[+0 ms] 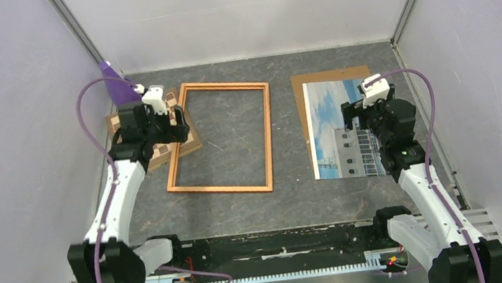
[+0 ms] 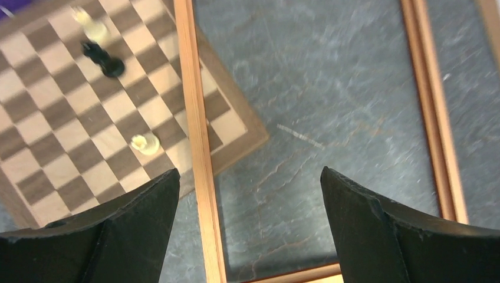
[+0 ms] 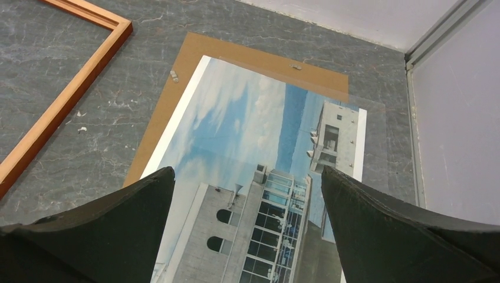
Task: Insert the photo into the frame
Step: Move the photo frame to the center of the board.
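Note:
The photo (image 1: pixel 337 131) of a pale building against blue sky lies face up at the right of the table, and its upper part rests on a brown panel. My right gripper (image 1: pixel 357 117) hangs above it, open and empty. In the right wrist view the photo (image 3: pixel 247 135) shows between the spread fingers of the right gripper (image 3: pixel 247 169). The orange-brown frame (image 1: pixel 267 132) lies flat at the middle, empty inside. My left gripper (image 1: pixel 172 126) hovers open over its left rail. In the left wrist view that frame rail (image 2: pixel 200 177) runs up between the fingers of the left gripper (image 2: pixel 249 171).
The brown backing panel (image 1: pixel 330 77) sticks out past the photo's far edge. A clear sheet seems to lie over the photo. The frame's left rail crosses a corner of a chessboard (image 2: pixel 71 130) that carries a few pieces (image 2: pixel 103 59). A purple object (image 1: pixel 119 88) stands far left. Walls close three sides.

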### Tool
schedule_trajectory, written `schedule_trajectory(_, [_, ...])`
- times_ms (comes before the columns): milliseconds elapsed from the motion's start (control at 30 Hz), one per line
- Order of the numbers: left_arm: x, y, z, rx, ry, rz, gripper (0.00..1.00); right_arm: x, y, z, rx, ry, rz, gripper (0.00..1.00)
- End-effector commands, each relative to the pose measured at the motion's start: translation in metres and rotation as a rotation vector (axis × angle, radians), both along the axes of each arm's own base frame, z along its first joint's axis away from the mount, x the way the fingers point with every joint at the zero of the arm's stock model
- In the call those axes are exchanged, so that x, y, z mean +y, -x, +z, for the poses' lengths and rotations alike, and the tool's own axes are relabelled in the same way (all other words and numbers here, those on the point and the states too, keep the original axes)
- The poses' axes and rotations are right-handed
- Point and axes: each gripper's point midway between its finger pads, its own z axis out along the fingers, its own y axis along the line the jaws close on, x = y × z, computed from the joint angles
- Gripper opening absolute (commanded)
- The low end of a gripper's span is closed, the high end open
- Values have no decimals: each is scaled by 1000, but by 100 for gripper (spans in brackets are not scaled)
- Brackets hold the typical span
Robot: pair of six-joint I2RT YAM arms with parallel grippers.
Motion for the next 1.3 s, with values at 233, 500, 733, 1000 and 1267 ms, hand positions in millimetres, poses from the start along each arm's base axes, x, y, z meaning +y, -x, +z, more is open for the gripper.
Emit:
schedule_trajectory(233, [12, -58, -77, 264, -144, 34, 94, 9, 1, -9, 3, 10, 62, 98])
schedule_trajectory(500, [21, -99, -118, 378, -227, 82, 88, 12, 2, -14, 13, 10, 77, 98])
schedule_trajectory(733, [23, -107, -142, 436, -235, 99, 76, 12, 3, -16, 16, 13, 81, 98])
schedule_trajectory(1000, [16, -94, -156, 482, -187, 101, 55, 11, 2, -20, 26, 20, 75, 98])
schedule_trajectory(1267, [5, -79, -162, 507, -112, 95, 24, 10, 2, -23, 34, 24, 74, 98])
